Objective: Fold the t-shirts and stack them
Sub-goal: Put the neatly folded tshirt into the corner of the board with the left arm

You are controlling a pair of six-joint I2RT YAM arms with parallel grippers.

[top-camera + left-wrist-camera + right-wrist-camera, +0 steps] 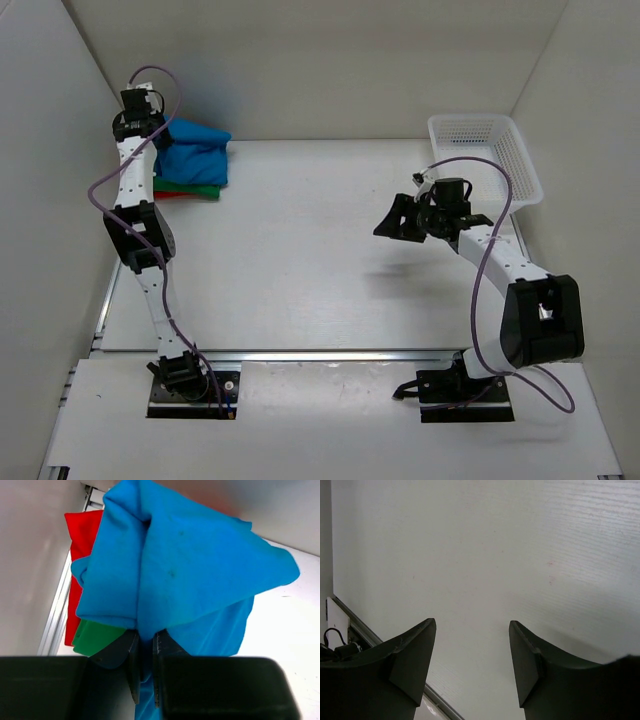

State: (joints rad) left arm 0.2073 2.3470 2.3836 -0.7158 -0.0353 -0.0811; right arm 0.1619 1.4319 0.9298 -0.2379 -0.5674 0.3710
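Right, starting nearest the arm bases at the bottom of the top view: the right gripper (395, 222) hovers right of centre, above bare table, and its own camera shows the jaws spread wide with nothing between them.

Further back, in the upper left of the frame, the left arm is stretched out long. Its left gripper (144, 645) has the jaws drawn narrow, pinching a fold of the blue t-shirt (190, 570). That blue one lies rumpled rather than flat on top of the pile. The green t-shirt (95, 635) peeks out beneath it at the lower left of the wrist view, and the red t-shirt (82, 535) shows along the left side, hard by the wall.

All of this is light, limp cloth, I'd say: it will drape and sag from any single pinch, and a layer may drag the one under it. A hem or a doubled fold edge looks the best place to grip, as the left claw does here. A loose corner would likely just trail.

The table (300, 250) is pale, smooth and matte, so fabric should slide across it easily. At the far right corner sits a white mesh basket (470, 120). Plain pale walls (300, 60) close in the back and both sides, so the stack is tight in its corner.
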